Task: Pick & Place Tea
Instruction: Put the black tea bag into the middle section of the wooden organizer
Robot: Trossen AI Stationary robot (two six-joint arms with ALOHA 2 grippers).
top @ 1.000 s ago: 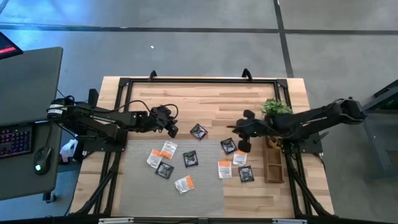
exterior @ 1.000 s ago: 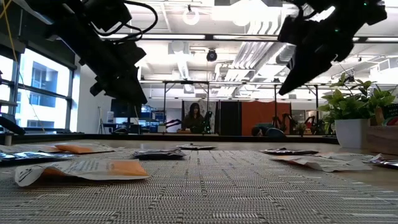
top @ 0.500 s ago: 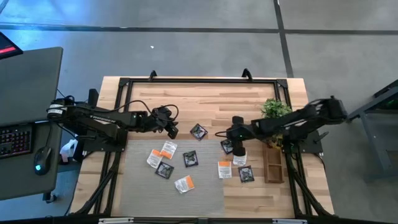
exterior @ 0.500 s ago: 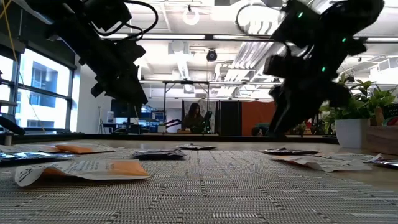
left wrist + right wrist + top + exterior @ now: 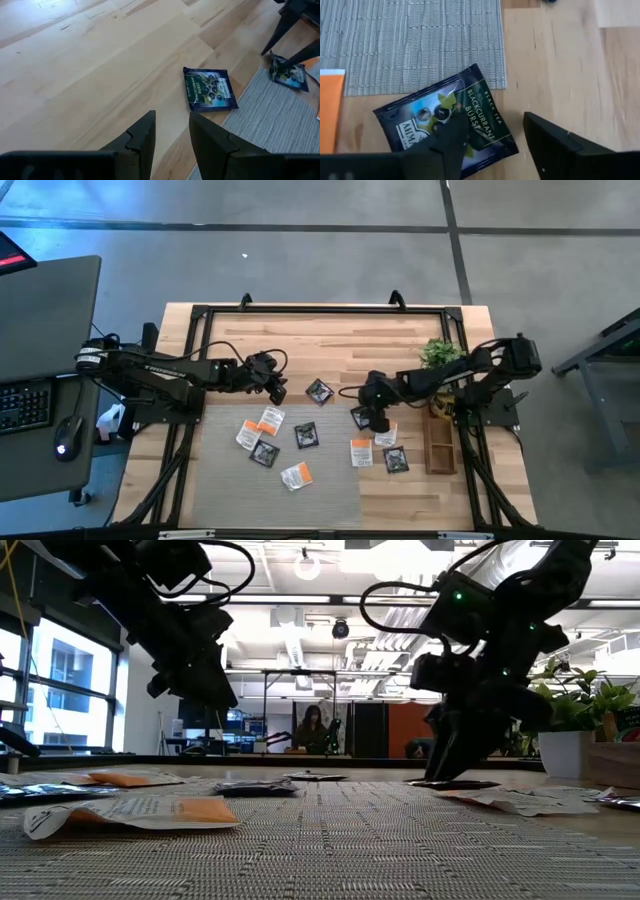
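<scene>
Sachets of tea lie scattered over the grey mat and the bare wood of the table. Nearest the front edge a white-and-orange sachet is seen on the mat, with a black sachet and another white-and-orange pair just beyond it. To the right, a black one and a white-and-orange one rest on the wood beside the narrow wooden tray. The right gripper is lowered over a black blackcurrant sachet that lies half on the mat's edge, half on the wood; its jaws are part open and closing, with just the end of the sachet between them, and nothing is gripped. A potted plant stands behind the tray. Farther back on the left, the left gripper is held above the table with its jaws narrowly parted and empty, near another black sachet on bare wood. A person is visible far off in the room
</scene>
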